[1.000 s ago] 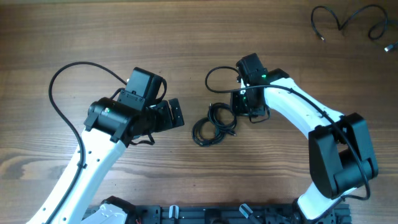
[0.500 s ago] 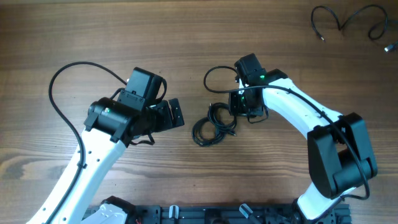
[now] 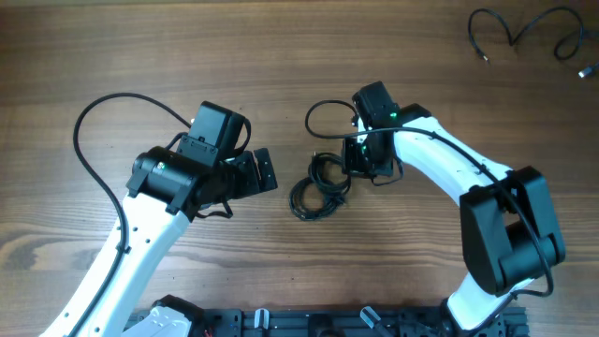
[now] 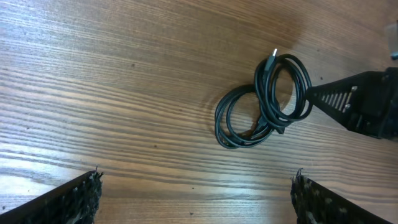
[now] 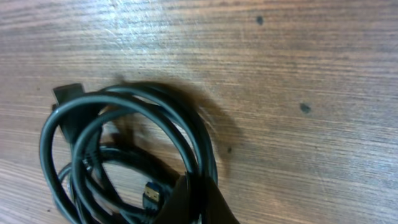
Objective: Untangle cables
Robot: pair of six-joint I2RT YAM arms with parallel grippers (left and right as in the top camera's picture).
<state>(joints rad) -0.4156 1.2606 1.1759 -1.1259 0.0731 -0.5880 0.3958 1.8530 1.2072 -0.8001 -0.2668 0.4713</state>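
Cable bundle (image 3: 320, 185): thin black cord coiled in 2 overlapping loops. It lies flat on the desk near its middle, between the 2 arms.
Plug ends: a silver plug (image 4: 272, 60) sticks out at the top of the larger loop. A second small plug (image 5: 151, 194) lies inside the coil, close to the right hand's tip.
Right hand (image 5: 194, 198): fingers pressed together, pinching strands at the right edge of the larger loop. The cords run straight in under its dark tip.
Left hand (image 4: 196, 199): spread wide and holding nothing. Its 2 fingertips show at the lower corners of its own view. It sits above the desk to the left of the bundle, near it but not touching.
Loose cables (image 3: 524, 33): a few thin black strands in open curves at the far right corner of the desk, well apart from the bundle and from both hands.
Desk (image 3: 281, 56): brown wood with grain running side to side, carrying the bundle and the loose strands.
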